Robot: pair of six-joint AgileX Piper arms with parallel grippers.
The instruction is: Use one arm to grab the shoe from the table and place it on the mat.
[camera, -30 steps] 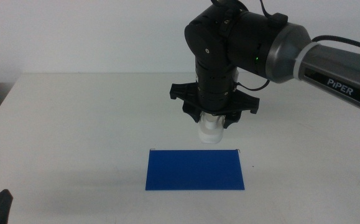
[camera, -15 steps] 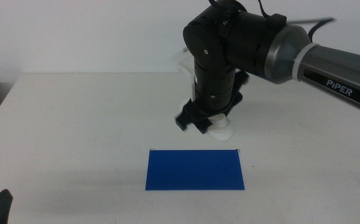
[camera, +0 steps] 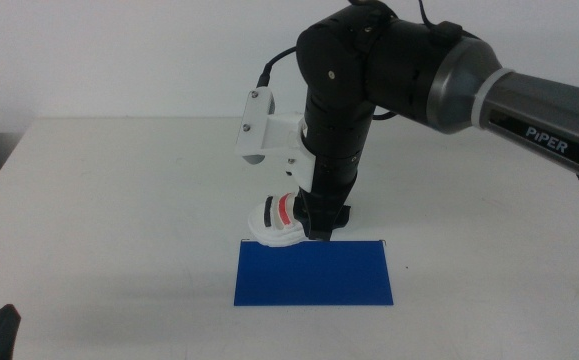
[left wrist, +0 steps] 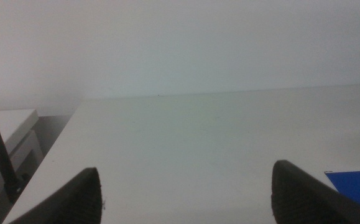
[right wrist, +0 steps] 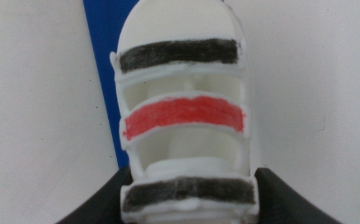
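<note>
My right gripper (camera: 321, 222) clamps the small white sneaker with black and red straps (camera: 279, 218), just off the thin dark-blue mat's (camera: 314, 273) far-left edge. Risk: releasing here, it lands half off. Left gripper (left wrist: 186, 193) waits open, near-left.

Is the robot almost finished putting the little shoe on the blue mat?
Nearly. Done: the right gripper has the shoe clamped between its fingers. In hand: it holds the shoe just past the mat's far edge. Left: set it on the mat and let go. The left gripper waits open.
</note>
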